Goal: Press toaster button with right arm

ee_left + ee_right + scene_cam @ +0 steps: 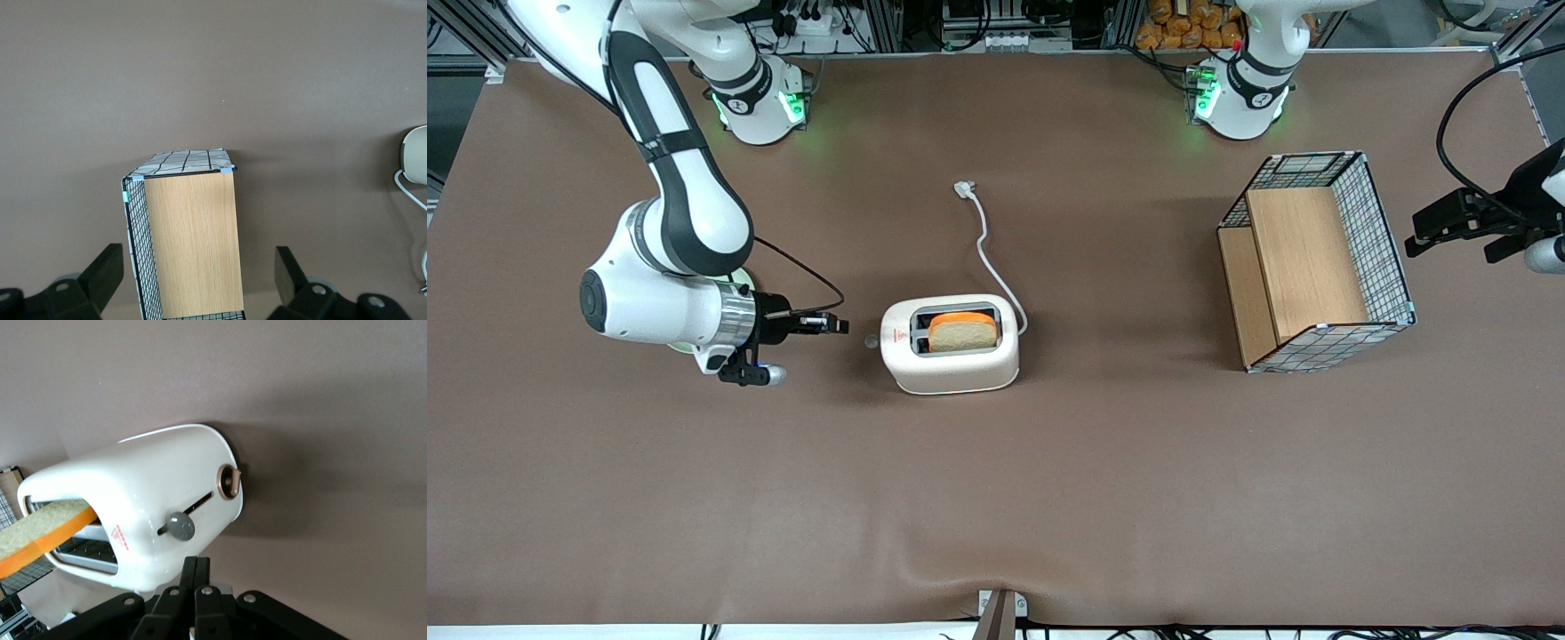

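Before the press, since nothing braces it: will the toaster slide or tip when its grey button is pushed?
The toaster looks small and probably light, standing free on the smooth brown table cover, so it may skid. Its broad base suggests tipping is unlikely. The button rides a slot; the shut end effector, beside it, likely should push along that.

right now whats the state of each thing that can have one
toaster: upright on the table, a bread slice standing in one slot
toaster button: untouched, at the high end of its slot
cord: unplugged, plug lying loose on the table
gripper: shut, level with the toaster button, a short gap away
wire basket: lying on its side, nothing in it
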Controlling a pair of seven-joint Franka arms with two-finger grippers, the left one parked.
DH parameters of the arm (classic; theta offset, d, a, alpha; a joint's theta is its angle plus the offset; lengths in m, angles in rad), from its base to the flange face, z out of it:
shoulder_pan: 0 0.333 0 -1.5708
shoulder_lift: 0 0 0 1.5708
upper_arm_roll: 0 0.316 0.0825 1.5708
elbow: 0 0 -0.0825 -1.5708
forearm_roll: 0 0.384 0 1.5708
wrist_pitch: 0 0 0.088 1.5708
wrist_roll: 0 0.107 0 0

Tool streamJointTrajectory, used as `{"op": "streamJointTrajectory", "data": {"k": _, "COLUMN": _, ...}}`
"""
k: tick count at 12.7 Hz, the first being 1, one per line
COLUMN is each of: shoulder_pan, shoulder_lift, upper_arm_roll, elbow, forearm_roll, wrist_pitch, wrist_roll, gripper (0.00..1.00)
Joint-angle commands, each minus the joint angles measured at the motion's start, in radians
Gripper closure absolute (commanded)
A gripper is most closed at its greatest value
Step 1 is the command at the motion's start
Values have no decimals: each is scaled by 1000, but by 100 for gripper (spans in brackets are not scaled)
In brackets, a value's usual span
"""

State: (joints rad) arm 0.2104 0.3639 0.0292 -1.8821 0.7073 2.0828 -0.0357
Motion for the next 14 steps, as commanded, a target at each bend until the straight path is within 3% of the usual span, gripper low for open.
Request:
{"op": "streamJointTrajectory", "data": {"k": 1, "shoulder_pan": 27, "shoulder_lift": 7, "upper_arm_roll": -5, "elbow": -11, "forearm_roll": 46, "wrist_pitch": 54, "wrist_roll": -41, "gripper": 100}}
{"op": "streamJointTrajectory", "data": {"k": 4, "shoulder_pan": 53, "shoulder_lift": 20, "upper_arm_roll": -5, "elbow": -9, "forearm_roll": 84, "wrist_pitch": 79, "wrist_roll": -41, "gripper": 100}}
{"op": "streamJointTrajectory", "data": {"k": 14, "shoulder_pan": 76, "shoulder_lift": 53, "upper_arm_roll": -5, "elbow": -11, "forearm_roll": 86, "wrist_pitch": 131, "wrist_roll": -44, "gripper": 100}}
